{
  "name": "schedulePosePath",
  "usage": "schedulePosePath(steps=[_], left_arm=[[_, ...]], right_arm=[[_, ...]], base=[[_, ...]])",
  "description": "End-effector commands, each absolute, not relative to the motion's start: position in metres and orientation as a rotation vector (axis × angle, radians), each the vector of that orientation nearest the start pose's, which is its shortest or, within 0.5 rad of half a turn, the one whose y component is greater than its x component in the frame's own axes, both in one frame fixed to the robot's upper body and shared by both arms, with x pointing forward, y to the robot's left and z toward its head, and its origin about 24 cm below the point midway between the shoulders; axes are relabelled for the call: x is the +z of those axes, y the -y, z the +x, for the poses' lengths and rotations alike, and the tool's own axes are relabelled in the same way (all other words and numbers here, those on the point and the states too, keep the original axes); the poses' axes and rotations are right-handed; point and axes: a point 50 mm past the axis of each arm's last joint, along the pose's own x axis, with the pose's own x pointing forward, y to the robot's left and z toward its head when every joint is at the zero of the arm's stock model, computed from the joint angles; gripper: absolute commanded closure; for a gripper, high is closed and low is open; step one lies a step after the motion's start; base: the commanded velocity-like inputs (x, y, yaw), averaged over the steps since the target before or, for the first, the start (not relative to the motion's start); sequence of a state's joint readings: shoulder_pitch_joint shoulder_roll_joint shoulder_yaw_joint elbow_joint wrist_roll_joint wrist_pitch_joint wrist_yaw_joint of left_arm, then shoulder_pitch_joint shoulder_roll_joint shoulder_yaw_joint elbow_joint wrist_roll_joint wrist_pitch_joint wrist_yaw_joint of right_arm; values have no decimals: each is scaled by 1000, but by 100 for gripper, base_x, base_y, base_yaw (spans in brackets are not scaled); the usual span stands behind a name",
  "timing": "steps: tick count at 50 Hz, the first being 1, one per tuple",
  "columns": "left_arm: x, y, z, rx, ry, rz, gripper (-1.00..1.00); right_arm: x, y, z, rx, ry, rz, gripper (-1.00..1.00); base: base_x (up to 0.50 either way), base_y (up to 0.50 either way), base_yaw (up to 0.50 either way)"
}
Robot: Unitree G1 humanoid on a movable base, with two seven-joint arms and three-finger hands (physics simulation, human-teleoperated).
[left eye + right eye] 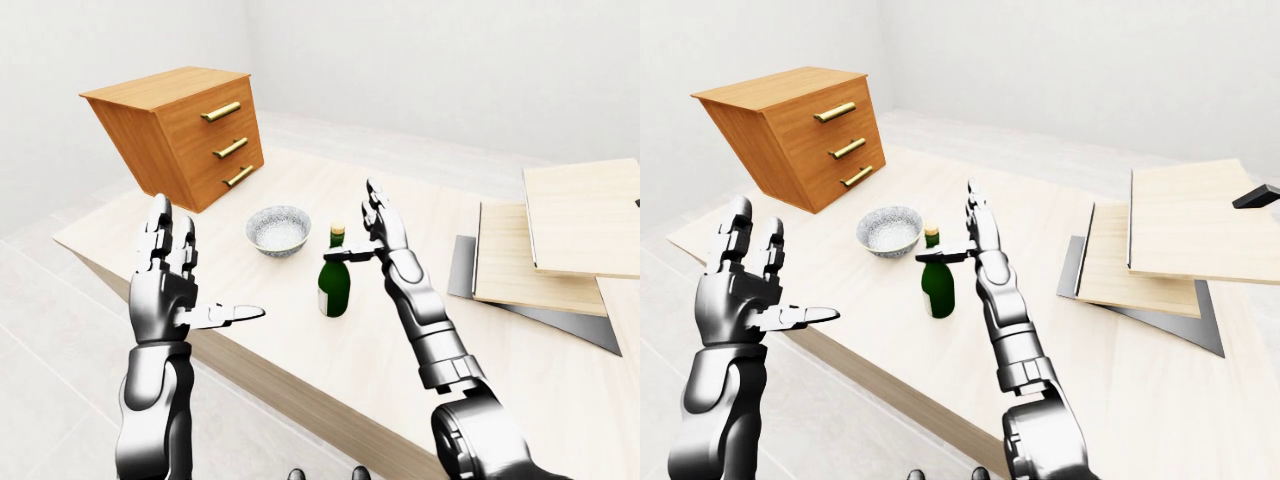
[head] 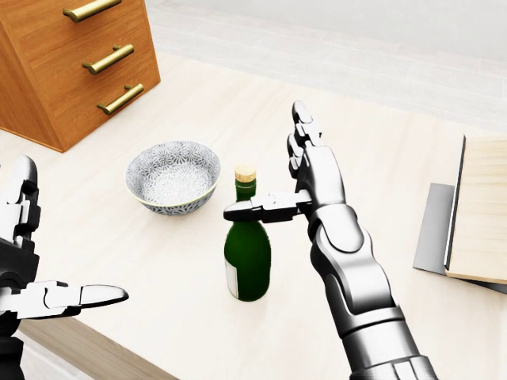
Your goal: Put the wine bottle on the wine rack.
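One long pale wooden table carried everything in the scene. At its upper left in the left-eye view sat a tilted orange-brown wooden drawer chest with three brass handles, and at the right lay stacked light wooden boards on a grey metal sheet. The robot's silver right hand stood just right of the dark green glass wine bottle with a cork top, fingers pointing up and close together, its thumb lying across the bottle's neck in the head view; nothing was clamped. The silver left hand hung off the table's near edge, well apart from the bottle, fingers likewise pointing up and thumb pointing right. The bottle stood upright on the table, just right of a white patterned ceramic bowl.
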State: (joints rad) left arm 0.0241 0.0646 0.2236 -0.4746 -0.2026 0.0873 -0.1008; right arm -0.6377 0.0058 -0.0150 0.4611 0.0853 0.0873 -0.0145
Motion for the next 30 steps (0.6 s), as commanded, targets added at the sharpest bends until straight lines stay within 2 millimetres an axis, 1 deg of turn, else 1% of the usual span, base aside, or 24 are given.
schedulePosePath(steps=[1,4,9,21,25,30], left_arm=[[141,-201,228,57,391,-63,-100],[139,-201,230,58,380,-61,-100],[142,-201,228,57,394,-63,-100],[139,-204,229,61,382,-67,-100],[139,-204,229,62,383,-68,-100],[139,-205,229,62,381,-70,-100]], right_arm=[[106,90,369,186,-2,52,-100],[102,88,371,195,-24,49,-100],[96,82,373,212,-68,41,-100],[92,69,375,250,-105,24,-100],[91,67,376,259,-114,24,-100],[86,65,375,271,-137,24,-100]], base=[[0,0,0],[0,0,0],[0,0,0],[0,0,0],[0,0,0],[0,0,0]])
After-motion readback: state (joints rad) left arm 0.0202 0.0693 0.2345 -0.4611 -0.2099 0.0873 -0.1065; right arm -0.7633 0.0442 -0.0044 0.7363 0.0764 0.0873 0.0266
